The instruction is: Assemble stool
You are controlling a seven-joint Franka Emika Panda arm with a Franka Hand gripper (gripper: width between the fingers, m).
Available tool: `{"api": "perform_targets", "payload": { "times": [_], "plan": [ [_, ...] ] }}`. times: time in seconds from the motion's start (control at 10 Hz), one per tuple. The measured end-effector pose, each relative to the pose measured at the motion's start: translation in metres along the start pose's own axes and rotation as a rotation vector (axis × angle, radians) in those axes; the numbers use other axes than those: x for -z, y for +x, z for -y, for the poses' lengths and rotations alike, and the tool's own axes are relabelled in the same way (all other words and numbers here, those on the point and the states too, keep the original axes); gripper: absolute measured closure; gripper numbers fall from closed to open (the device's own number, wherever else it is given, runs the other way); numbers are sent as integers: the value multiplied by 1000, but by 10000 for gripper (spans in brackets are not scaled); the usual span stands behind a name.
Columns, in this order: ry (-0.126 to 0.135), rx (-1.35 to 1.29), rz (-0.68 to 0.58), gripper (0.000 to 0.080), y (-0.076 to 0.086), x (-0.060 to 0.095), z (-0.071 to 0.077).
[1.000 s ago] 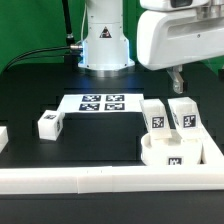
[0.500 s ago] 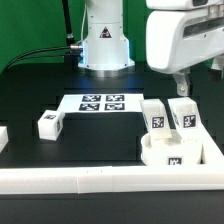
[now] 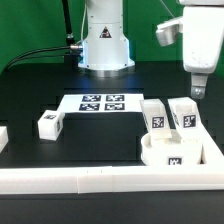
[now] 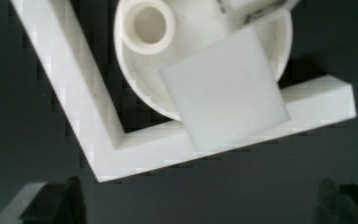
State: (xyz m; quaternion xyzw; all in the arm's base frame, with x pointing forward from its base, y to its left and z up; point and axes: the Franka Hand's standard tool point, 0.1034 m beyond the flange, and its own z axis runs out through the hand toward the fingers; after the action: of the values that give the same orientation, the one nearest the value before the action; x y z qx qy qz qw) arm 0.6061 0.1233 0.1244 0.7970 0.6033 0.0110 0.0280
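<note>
On the black table (image 3: 30, 95), in the exterior view, the stool's round white seat (image 3: 165, 150) is shown lodged in the corner of the white border rails (image 3: 100, 178) at the exterior view's right, with a tag turned to the camera. An upright leg (image 3: 156, 117) and a second upright leg (image 3: 182, 113) are seen side by side just behind it; whether they are set into the seat cannot be told. A third leg (image 3: 49, 124) is pictured lying alone toward the exterior view's left, well apart from the seat and near the marker board (image 3: 100, 102), which is laid flat before the robot base (image 3: 105, 40). The gripper (image 3: 198, 92) is held higher than and to the right of the second upright leg, touching nothing. In the wrist view, the seat (image 4: 149, 72) and its round recess (image 4: 149, 25) are seen pressed into the rail corner (image 4: 78, 100), with a leg (image 4: 226, 95) in front of it. The fingers (image 4: 48, 200) are shown spread wide, with nothing gripped between them.
</note>
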Motion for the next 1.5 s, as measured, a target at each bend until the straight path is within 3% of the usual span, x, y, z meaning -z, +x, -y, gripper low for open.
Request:
{"api": "perform_targets", "payload": {
  "times": [0.4, 1.0, 1.2, 1.3, 1.4, 1.5],
  "plan": [
    [3, 321, 25, 151, -5, -10, 1],
    [35, 306, 35, 151, -16, -34, 6],
    [38, 296, 36, 151, -15, -34, 6],
    [39, 293, 36, 239, -14, -34, 7],
    [39, 291, 36, 387, -15, -35, 6],
    [39, 290, 36, 387, -16, -35, 6]
  ]
}}
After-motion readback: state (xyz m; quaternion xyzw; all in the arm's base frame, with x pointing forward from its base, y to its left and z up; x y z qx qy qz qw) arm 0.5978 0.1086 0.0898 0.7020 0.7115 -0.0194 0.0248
